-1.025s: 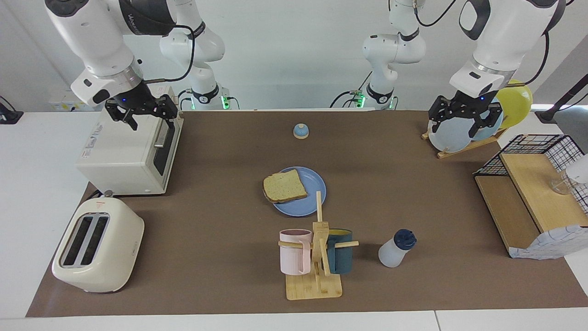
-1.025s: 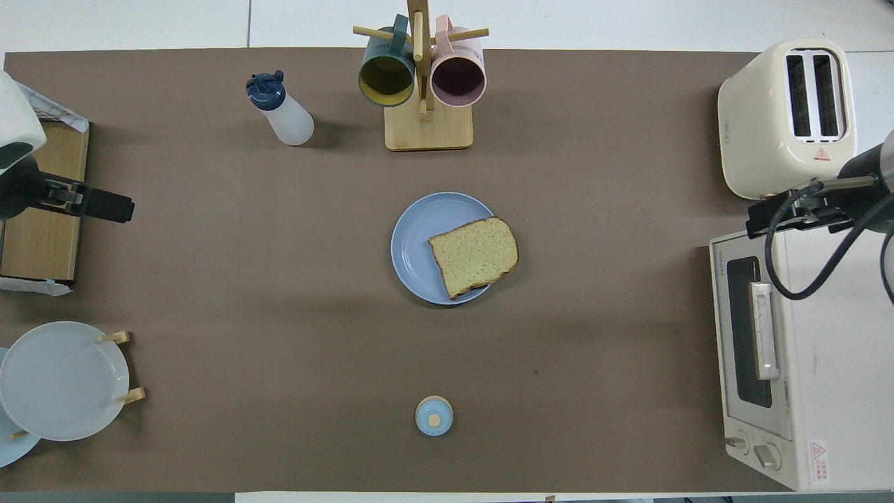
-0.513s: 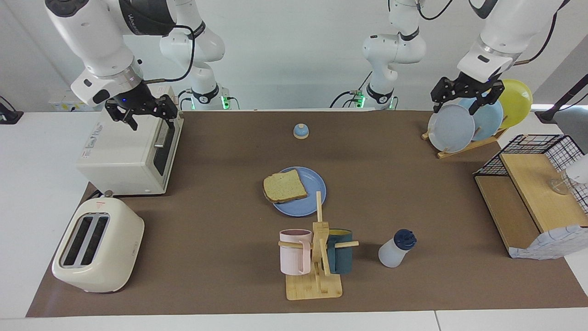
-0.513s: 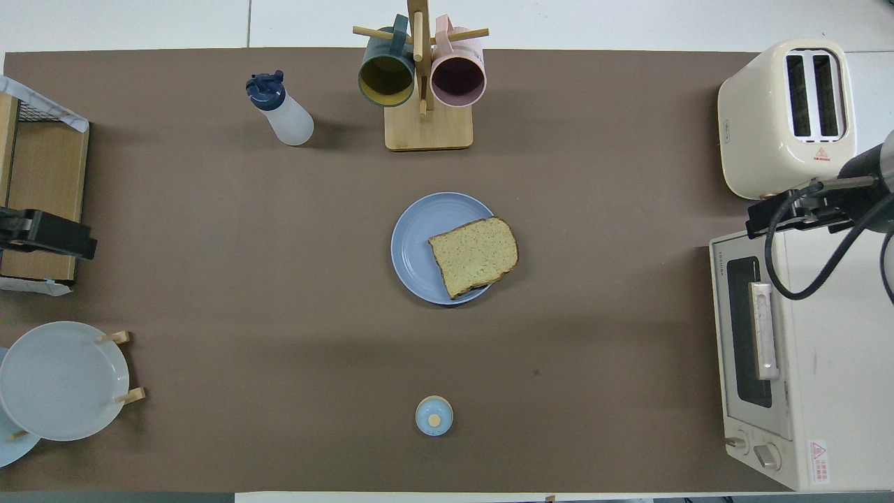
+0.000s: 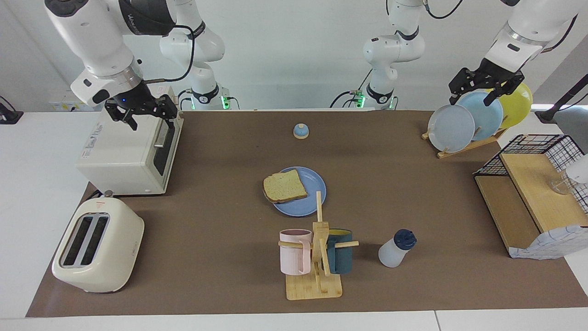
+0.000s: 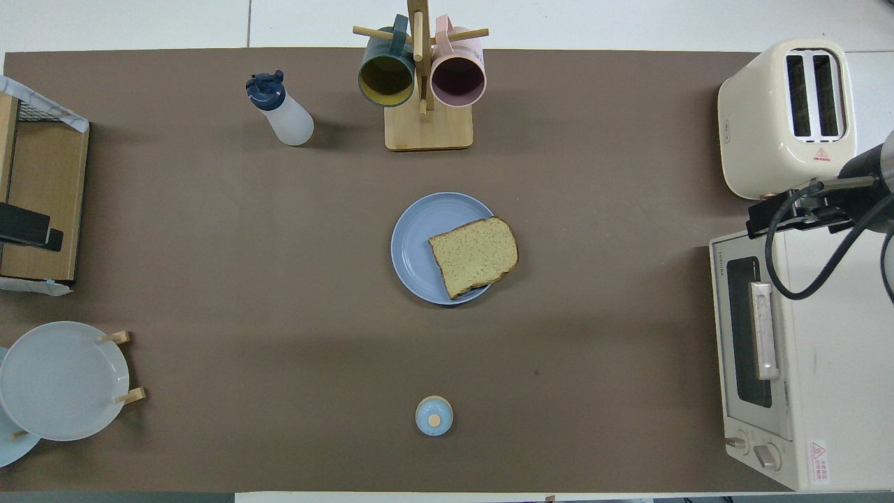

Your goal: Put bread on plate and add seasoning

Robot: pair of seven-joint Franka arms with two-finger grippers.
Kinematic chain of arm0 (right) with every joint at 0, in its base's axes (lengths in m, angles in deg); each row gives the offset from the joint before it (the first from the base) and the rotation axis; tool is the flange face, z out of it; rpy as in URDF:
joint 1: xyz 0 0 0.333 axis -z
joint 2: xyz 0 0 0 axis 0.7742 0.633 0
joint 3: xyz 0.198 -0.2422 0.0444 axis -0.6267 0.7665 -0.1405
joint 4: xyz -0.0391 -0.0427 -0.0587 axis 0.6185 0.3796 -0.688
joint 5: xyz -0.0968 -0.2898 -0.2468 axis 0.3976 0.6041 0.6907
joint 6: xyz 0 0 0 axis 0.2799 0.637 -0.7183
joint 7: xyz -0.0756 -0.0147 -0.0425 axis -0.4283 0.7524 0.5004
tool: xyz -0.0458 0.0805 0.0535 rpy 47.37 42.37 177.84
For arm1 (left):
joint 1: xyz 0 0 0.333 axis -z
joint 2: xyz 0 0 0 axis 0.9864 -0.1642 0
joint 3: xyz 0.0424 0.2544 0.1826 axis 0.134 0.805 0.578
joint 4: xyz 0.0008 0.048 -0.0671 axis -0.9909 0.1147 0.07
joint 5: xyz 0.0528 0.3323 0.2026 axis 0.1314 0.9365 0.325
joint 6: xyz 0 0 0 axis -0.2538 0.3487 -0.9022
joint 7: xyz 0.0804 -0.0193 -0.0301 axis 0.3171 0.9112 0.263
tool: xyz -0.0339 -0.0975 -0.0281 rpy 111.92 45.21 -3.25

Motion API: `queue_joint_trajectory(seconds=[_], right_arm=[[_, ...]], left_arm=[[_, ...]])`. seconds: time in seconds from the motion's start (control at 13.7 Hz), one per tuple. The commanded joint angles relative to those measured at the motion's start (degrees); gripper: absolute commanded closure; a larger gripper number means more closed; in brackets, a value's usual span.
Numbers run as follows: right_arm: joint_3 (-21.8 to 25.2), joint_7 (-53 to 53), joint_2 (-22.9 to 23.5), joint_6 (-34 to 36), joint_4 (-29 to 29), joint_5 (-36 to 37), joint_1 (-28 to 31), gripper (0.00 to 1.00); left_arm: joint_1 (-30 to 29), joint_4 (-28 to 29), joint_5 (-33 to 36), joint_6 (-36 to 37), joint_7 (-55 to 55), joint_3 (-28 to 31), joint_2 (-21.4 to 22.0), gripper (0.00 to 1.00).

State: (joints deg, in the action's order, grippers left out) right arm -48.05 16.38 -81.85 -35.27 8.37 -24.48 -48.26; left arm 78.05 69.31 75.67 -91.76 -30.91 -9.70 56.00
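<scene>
Brown mat (image 5: pixel 220 151) carries my plate (image 5: pixel 307 203) with bread (image 5: pixel 284 186) overhanging; seasoning (image 5: pixel 396 248) stands beside the mug rack (image 5: pixel 317 257). Oven (image 6: pixel 768 363) reads TOSHIBA. My left gripper (image 5: pixel 486 87) over the dish rack (image 5: pixel 464 143) and right gripper (image 5: pixel 141 110) over the oven gape empty.

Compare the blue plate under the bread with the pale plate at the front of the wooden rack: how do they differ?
The blue plate lies flat mid-table; the pale plate stands on edge in the rack at the left arm's end. The blue plate carries the bread, which overhangs its rim; the pale plate carries nothing. The blue plate is a deeper blue; the pale plate is greyish. Both are round.
</scene>
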Motion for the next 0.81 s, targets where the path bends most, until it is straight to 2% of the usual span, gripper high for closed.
queue_joint_trajectory(seconds=[0.0, 0.15, 0.22, 0.44, 0.73], right_arm=[[-0.3, -1.1, -0.4, 0.3, 0.5, -0.5, 0.8, 0.0], [-0.3, -1.1, -0.4, 0.4, 0.5, -0.5, 0.8, 0.0], [-0.3, -1.1, -0.4, 0.4, 0.5, -0.5, 0.8, 0.0], [-0.3, -1.1, -0.5, 0.5, 0.5, -0.5, 0.7, 0.0], [-0.3, -1.1, -0.5, 0.5, 0.5, -0.5, 0.8, 0.0]], left_arm=[[-0.1, 6.1, -0.6, -5.9, 0.0, -0.3, 1.9, 0.0], [-0.2, 11.5, -0.6, -12.0, -0.2, -0.2, 3.4, 0.0], [-0.1, 11.9, -0.6, -12.7, -0.3, -0.1, 3.5, 0.0], [0.2, 7.6, -0.1, -8.6, -0.2, 1.0, 1.9, 0.0], [0.3, 8.0, -0.2, -9.0, -0.3, 1.0, 2.0, 0.0]])
